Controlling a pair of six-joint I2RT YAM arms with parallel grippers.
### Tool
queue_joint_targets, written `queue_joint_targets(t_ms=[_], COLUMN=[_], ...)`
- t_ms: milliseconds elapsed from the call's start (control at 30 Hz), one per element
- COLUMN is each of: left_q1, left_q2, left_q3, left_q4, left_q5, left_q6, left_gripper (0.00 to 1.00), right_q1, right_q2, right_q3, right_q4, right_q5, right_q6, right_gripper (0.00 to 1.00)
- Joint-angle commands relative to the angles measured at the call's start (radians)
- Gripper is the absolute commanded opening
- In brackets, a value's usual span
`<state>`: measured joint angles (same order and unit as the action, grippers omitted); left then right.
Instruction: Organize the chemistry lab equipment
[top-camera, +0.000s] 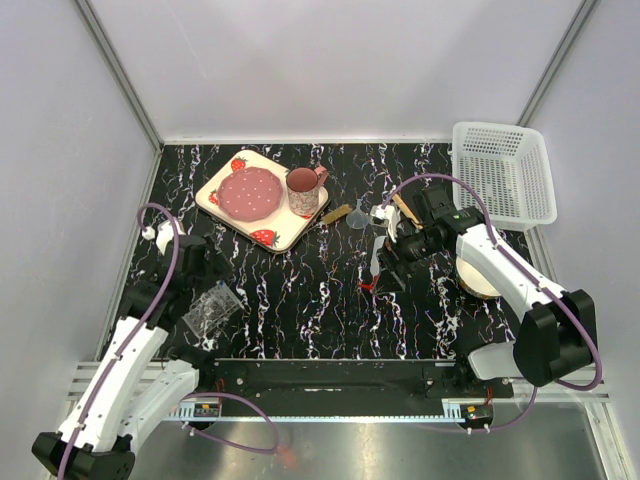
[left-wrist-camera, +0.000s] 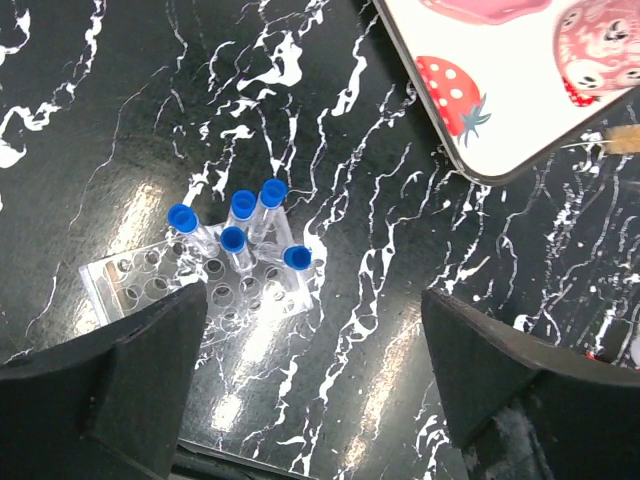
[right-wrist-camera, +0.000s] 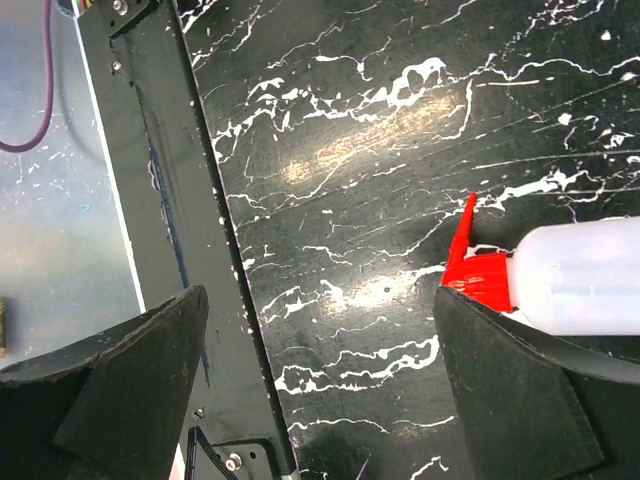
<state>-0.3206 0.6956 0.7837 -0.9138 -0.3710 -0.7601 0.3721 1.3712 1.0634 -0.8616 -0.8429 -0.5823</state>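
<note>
A clear plastic tube rack (top-camera: 213, 308) lies on the black marbled table at the near left, with several blue-capped tubes (left-wrist-camera: 243, 225) standing in it (left-wrist-camera: 160, 285). My left gripper (top-camera: 196, 262) hangs open and empty above the table just beyond the rack, its jaws wide apart (left-wrist-camera: 315, 390). A translucent red-capped squeeze bottle (top-camera: 375, 262) lies on its side mid-table. My right gripper (top-camera: 395, 256) is open next to it, and the bottle (right-wrist-camera: 585, 275) with its red cap (right-wrist-camera: 478, 272) lies just past my right fingertip (right-wrist-camera: 500, 380). A clear funnel (top-camera: 358, 215) and wooden-handled tools (top-camera: 336, 214) lie behind it.
A strawberry-print tray (top-camera: 215, 195) with a pink plate and mug (top-camera: 304, 190) sits at the back left; its corner shows in the left wrist view (left-wrist-camera: 500, 110). A white basket (top-camera: 503, 172) stands at the back right. A cream bowl (top-camera: 478, 280) sits under my right arm.
</note>
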Motion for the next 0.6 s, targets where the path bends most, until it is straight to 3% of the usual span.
queue_joint_targets(t_ms=[0, 133, 367, 567], left_q1=[0.005, 0.005, 0.005, 0.003], left_q2=[-0.013, -0.013, -0.001, 0.082], left_q3=[0.074, 0.075, -0.029, -0.103], left_q4=[0.006, -0.014, -0.030, -0.011], left_q5=[0.047, 0.064, 0.243, 0.351], left_q6=[0.096, 0.070, -0.088, -0.104], left_gripper=[0.93, 0.97, 0.96, 0.93], right_q1=[-0.006, -0.005, -0.006, -0.006], right_q2=[0.002, 0.006, 0.031, 0.034], right_q3=[-0.009, -0.013, -0.006, -0.003], right_q4=[-0.005, -0.007, -0.008, -0.014], right_q5=[-0.077, -0.094, -0.081, -0.076], right_q6=[-0.047, -0.056, -0.057, -0.060], right_gripper=[1.00, 1.00, 1.00, 1.00])
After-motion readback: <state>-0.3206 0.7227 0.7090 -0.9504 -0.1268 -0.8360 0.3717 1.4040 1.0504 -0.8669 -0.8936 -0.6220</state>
